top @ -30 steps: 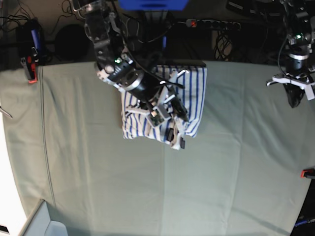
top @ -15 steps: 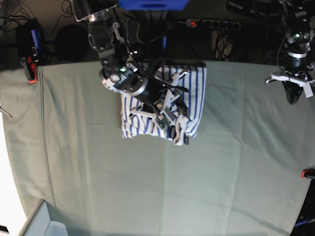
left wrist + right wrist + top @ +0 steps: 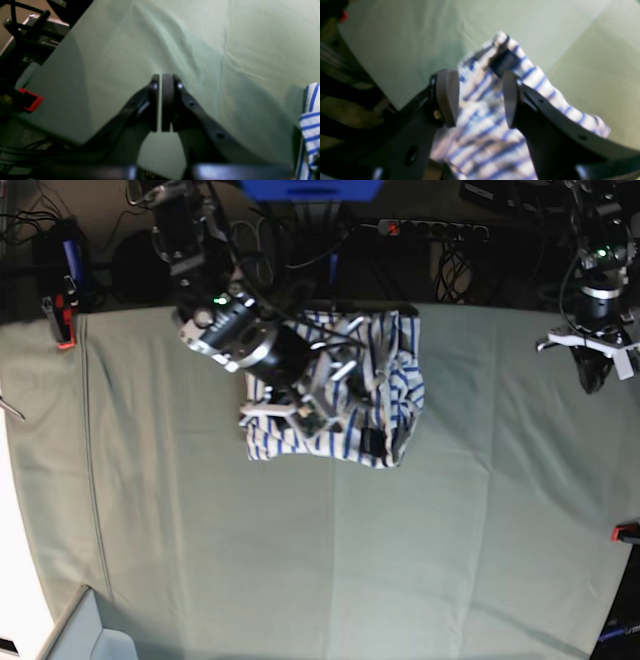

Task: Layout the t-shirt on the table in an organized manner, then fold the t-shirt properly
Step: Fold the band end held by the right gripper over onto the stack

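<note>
The t-shirt (image 3: 395,395), white with thin blue stripes, lies as a rumpled folded bundle at the back middle of the table (image 3: 330,560). Its dark blue tag (image 3: 372,442) shows near the front edge. My right gripper (image 3: 338,380) hovers over the bundle. In the right wrist view the right gripper (image 3: 478,100) is open, with striped t-shirt (image 3: 480,130) and the tag (image 3: 506,61) below the gap, nothing pinched. My left gripper (image 3: 592,380) hangs at the far right edge, apart from the shirt. The left wrist view shows the left gripper (image 3: 162,105) shut and empty above bare table (image 3: 237,50), the t-shirt (image 3: 310,125) at the right border.
Red clamps (image 3: 62,320) (image 3: 625,532) sit at the table's left and right edges; one clamp (image 3: 30,100) shows in the left wrist view. Cables and a power strip (image 3: 430,228) lie behind the table. A pale box (image 3: 85,630) stands at the front left corner.
My right gripper opened and let go of the shirt, then rose slightly, staying over the bundle. The shirt's right side is more rumpled. The left arm stayed put.
</note>
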Tool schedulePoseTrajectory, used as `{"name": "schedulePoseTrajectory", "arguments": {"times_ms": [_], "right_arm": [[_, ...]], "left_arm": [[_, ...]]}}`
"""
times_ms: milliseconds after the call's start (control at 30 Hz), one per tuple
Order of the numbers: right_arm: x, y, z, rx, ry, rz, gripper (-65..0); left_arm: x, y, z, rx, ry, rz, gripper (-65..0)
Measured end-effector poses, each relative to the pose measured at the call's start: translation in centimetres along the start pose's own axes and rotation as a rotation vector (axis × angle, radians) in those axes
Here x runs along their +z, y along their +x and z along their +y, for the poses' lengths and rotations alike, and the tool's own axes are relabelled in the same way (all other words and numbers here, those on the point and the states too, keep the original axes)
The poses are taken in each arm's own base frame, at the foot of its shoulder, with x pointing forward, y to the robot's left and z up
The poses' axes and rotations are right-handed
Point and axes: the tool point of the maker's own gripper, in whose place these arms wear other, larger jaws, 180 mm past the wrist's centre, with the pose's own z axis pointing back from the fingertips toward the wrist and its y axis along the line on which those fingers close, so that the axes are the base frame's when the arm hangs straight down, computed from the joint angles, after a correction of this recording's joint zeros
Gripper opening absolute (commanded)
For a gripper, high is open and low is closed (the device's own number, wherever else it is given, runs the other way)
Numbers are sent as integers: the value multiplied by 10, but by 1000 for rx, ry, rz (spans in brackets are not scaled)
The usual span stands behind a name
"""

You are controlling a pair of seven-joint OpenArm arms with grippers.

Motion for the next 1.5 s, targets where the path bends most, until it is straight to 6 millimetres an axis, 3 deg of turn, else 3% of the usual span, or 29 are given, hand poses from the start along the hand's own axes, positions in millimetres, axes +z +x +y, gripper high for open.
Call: {"name": "schedulePoseTrajectory", "arguments": {"times_ms": [67,200,467,567,667,900,1067,1233,1333,1500], "right_arm": [[8,-13,-16,-26,-49,25,-360],[15,-25,-25,-46,-80,51,-365],[1,-32,19,-52,37,67,-522],[-7,-45,18,-58,44,109,-529],[-20,-50,24,-50,75,131,-531],[-53,-51,54,35,198,173,-531],[-67,-56,70,53,248,206,-531],[-79,-59,66,46,250,225,-531],[-78,-49,60,72,239,214,-531],[-47,7,47,149,186,39,-531]], "left_arm": [[1,-3,-2,16,4,4,-628],[1,-4,-5,20,0,6,-628],[2,-5,-2,19,6,8,-627],[6,-6,8,16,26,10,-627],[14,-3,37,8,105,7,-627],[22,2,62,4,164,-6,-627],[27,1,72,0,189,1,-627],[26,2,72,-3,187,-2,-627],[26,2,69,-2,182,-2,-627],[24,5,68,-5,180,-11,-627]]}}
